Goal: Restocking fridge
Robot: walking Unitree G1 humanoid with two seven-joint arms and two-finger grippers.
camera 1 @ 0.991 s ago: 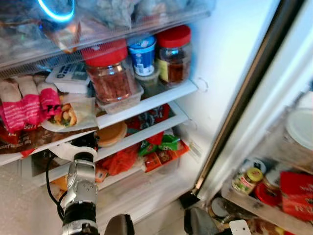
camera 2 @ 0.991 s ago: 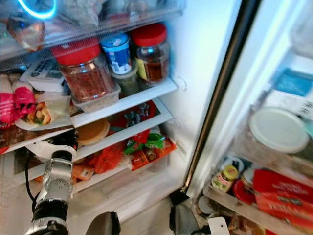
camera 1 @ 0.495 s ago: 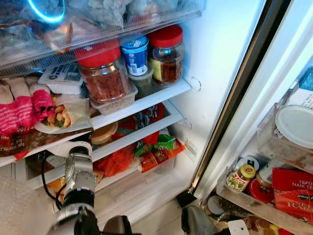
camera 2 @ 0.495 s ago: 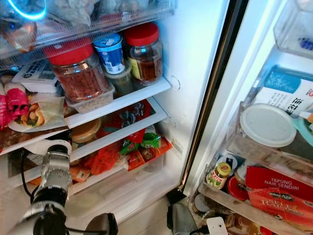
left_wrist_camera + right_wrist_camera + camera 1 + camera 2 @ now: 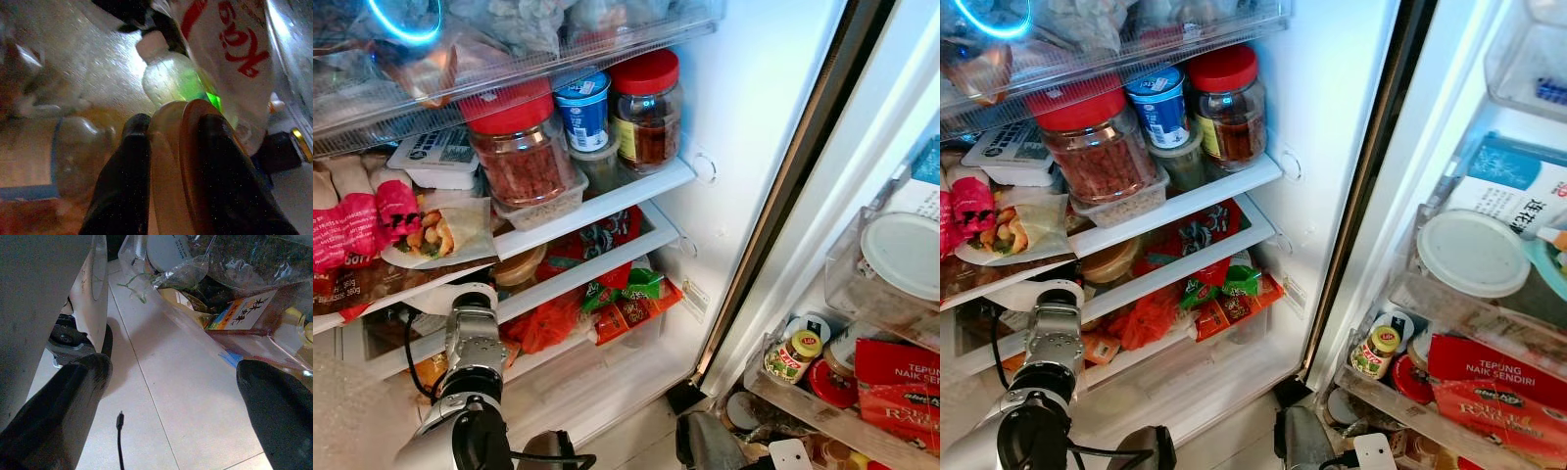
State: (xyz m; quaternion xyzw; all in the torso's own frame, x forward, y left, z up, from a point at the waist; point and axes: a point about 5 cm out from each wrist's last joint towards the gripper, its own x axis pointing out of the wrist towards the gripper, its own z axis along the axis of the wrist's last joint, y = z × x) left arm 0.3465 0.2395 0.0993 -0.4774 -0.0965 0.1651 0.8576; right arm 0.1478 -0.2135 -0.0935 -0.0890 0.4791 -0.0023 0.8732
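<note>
Shelves (image 5: 607, 201) stood crowded, so your left arm (image 5: 475, 343) reached under them. At that wrist, the left gripper (image 5: 168, 147) clamped a tan-lidded container (image 5: 176, 161) beside a green bottle (image 5: 171, 81). Your right gripper (image 5: 171, 401) hung spread over floor.

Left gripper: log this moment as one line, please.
left gripper: shut on round container | place: inside fridge, lower left shelf | right gripper: open, idle above floor
</note>
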